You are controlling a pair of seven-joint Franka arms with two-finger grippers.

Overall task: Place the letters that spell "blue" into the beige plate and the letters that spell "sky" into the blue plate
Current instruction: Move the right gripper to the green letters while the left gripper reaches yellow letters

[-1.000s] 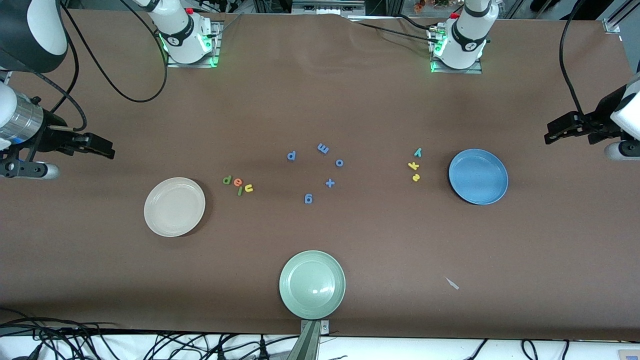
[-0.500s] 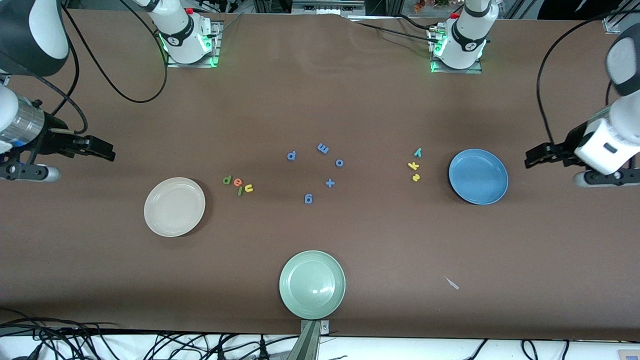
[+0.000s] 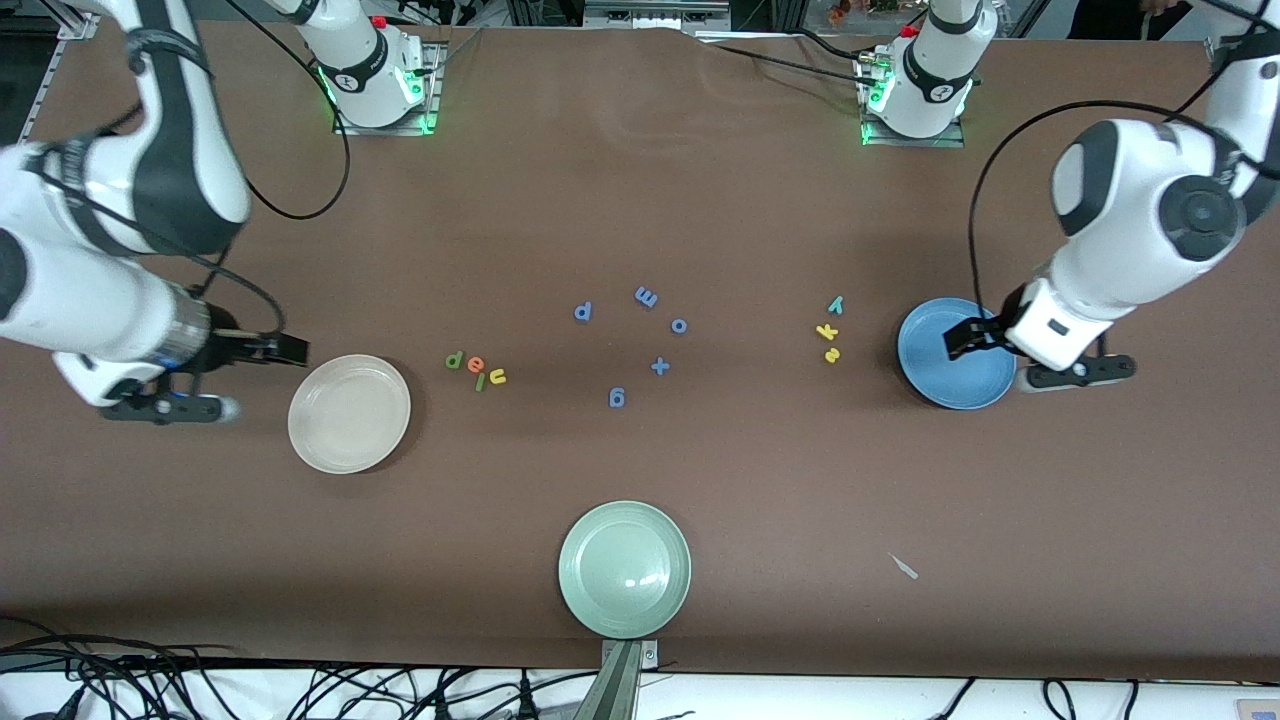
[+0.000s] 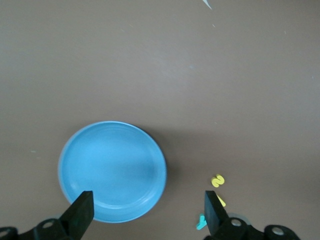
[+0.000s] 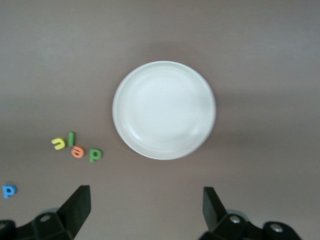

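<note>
The beige plate (image 3: 349, 413) (image 5: 164, 110) lies toward the right arm's end of the table. Beside it sit the letters that spell "blue": green b (image 3: 454, 360) (image 5: 95, 154), orange e (image 3: 475, 364) (image 5: 77, 152), green l (image 3: 481, 381) (image 5: 71, 138), yellow u (image 3: 497, 376) (image 5: 59, 144). My right gripper (image 3: 296, 350) (image 5: 145, 196) hangs open and empty just off the beige plate's rim. The blue plate (image 3: 950, 378) (image 4: 112, 170) has the letters that spell "sky" beside it: teal y (image 3: 836, 304) (image 4: 201, 221), yellow k (image 3: 826, 331), yellow s (image 3: 832, 354) (image 4: 217, 180). Over that plate's edge my left gripper (image 3: 955, 340) (image 4: 148, 202) is open and empty.
A pale green plate (image 3: 624, 569) sits near the table's front edge. Several all-blue letters lie mid-table, among them an m (image 3: 646, 297) and a plus sign (image 3: 660, 366). A small white scrap (image 3: 905, 567) lies nearer the camera than the blue plate.
Both arms have swung in from the table's ends. The left gripper has come over the blue plate, and the right gripper has come up beside the beige plate. No letter has moved.
</note>
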